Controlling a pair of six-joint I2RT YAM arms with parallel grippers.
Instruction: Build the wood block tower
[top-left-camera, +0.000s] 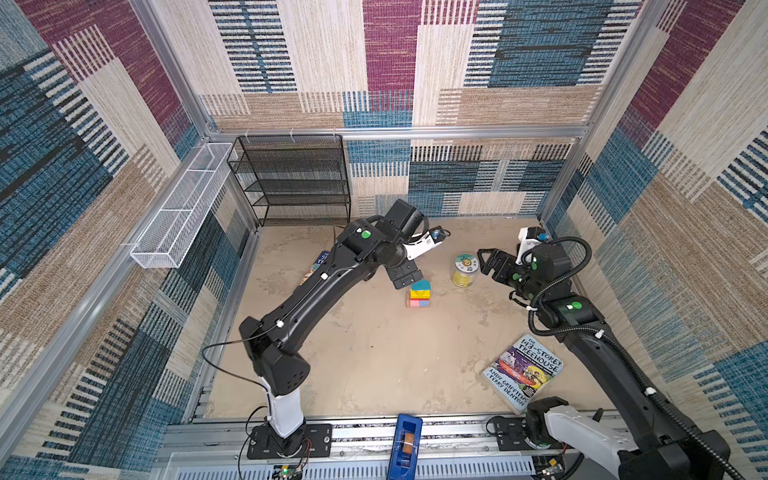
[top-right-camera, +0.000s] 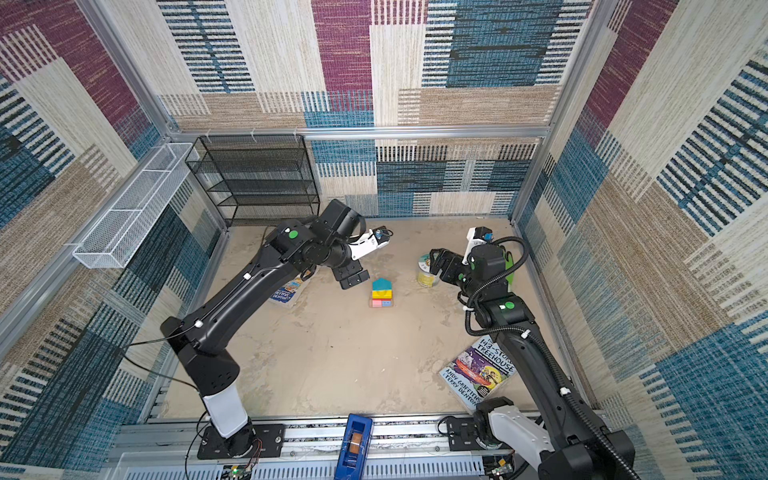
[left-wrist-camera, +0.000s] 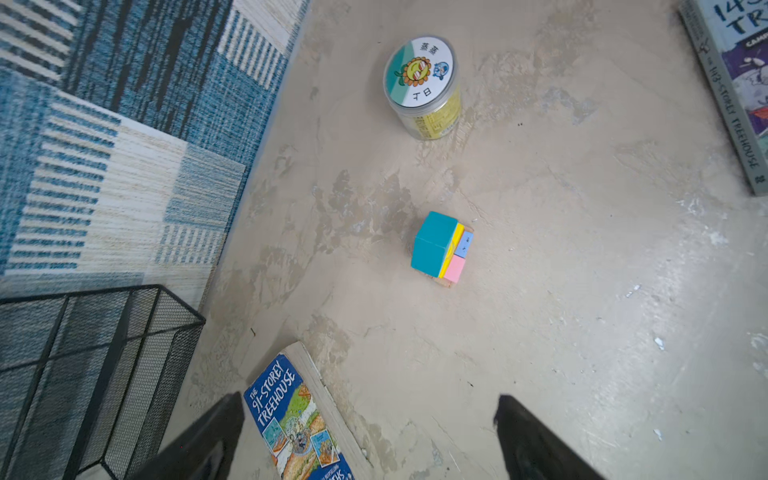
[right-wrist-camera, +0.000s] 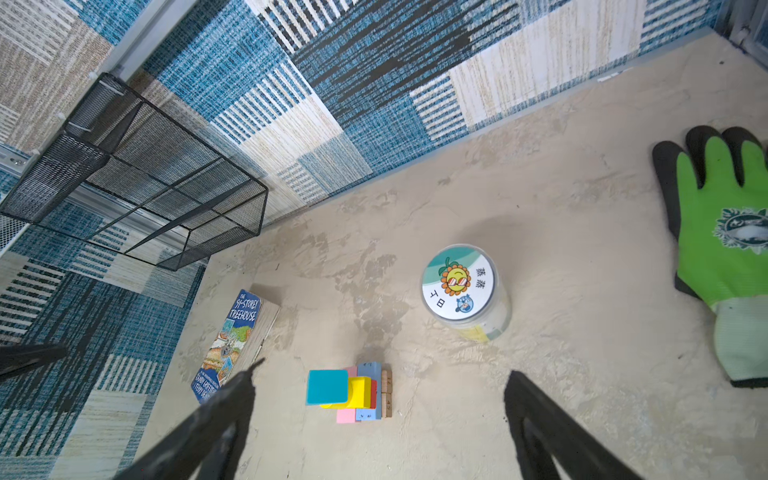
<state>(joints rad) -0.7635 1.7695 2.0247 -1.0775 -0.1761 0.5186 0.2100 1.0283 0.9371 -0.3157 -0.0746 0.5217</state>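
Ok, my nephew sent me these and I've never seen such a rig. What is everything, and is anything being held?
Two black robot arms reach over a sandy table. Two pictures look down from overhead; the other two come from cameras on the arms' wrists. Mid-table stands a small tower of coloured wood blocks with a teal roof piece. Around it: a yellow jar, two paperbacks, a green glove, a black mesh rack. The left claw and right claw are both open, holding nothing.

The left gripper (top-left-camera: 408, 281) is seen angled downward, its jaws spread wide with nothing held. The right gripper (top-left-camera: 484, 262) is turned toward it, its jaws likewise parted and empty.
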